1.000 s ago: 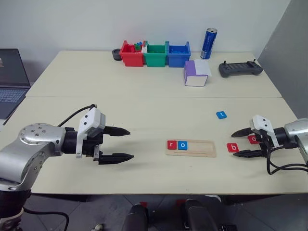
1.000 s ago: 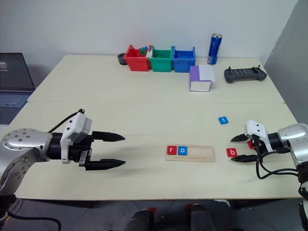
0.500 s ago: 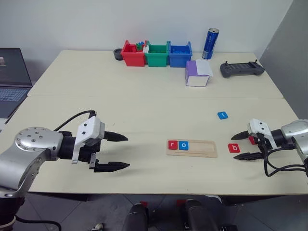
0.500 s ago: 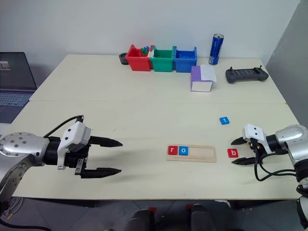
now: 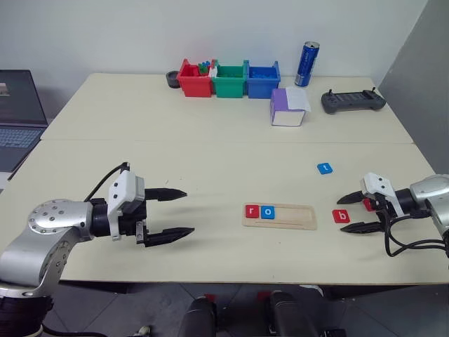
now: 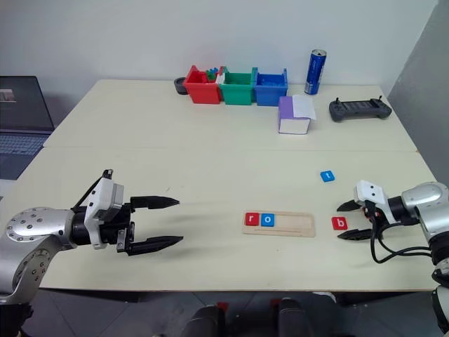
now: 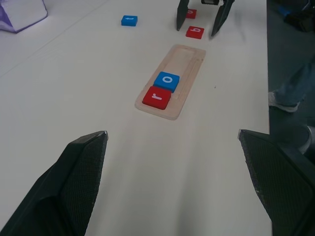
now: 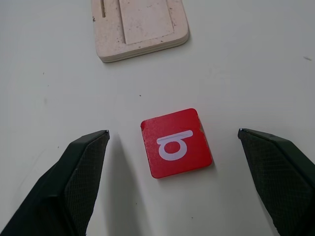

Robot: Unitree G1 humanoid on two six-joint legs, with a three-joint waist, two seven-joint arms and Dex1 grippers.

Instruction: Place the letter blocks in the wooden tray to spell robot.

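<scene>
5 letter blocks show: 3 red and 2 blue. The wooden tray [image 5: 279,215] lies near the front edge of the table [image 5: 210,151]; 2 blocks sit in its groove at its left end, the red r block [image 5: 252,211] touching the blue o block [image 5: 267,212], and the rest of the groove is bare. Just right of the tray lies the red b block [image 5: 341,215] flat on the table, apart from the tray's end. The right gripper [image 5: 351,210] has its 2 fingers spread wide, 1 on either side of the b block and touching neither face of it; a second loose red block [image 7: 191,13] lies farther from the tray than the b block, under that gripper. The blue t block [image 5: 324,168] lies alone behind the tray and to its right. The left gripper [image 5: 179,212] hangs well left of the tray, its 2 fingers spread wide and holding nothing, with bare table between it and the tray. Far behind the tray stand 3 bins [image 5: 228,78], 1 can [image 5: 305,63], 1 purple-and-white box [image 5: 286,107] and 1 black controller [image 5: 352,100].
</scene>
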